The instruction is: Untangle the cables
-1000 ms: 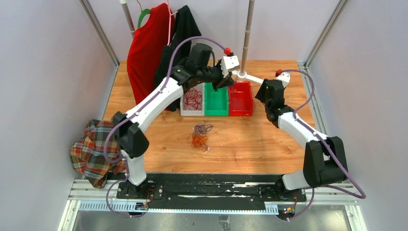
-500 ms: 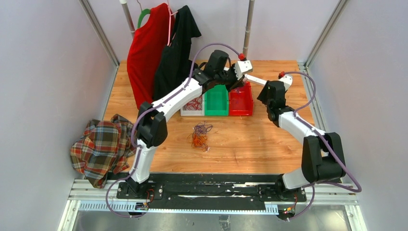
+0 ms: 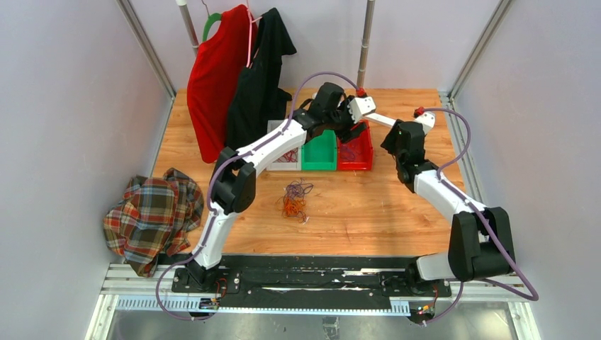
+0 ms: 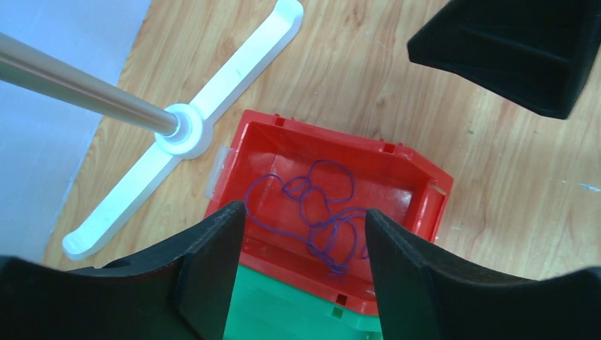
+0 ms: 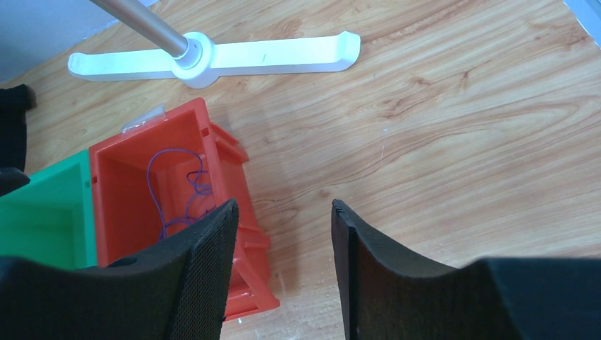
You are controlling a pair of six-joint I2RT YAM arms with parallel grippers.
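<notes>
Top external view: the left hand (image 3: 349,122) hangs over the red bin (image 3: 354,167) at the far side of the tabletop (image 3: 375,212); left wrist view shows its fingers spread wide with nothing between them, and a loose purple cable (image 4: 317,212) lying in that bin below. The right hand (image 5: 283,207) is half open and empty, above bare wood just beside the bin's right wall; the two hands are near each other. The other cables (image 3: 294,199), orange and purple in a knot, lie mid-tabletop, well apart from both hands, with open wood all round; red cables (image 3: 287,154) sit in the white bin (image 3: 282,167), with a green bin (image 3: 319,152) between the white and the red. A white stand foot (image 4: 241,67) lies just behind the bins; pale walls close both sides; a plaid shirt (image 3: 145,216) overhangs the left edge.
</notes>
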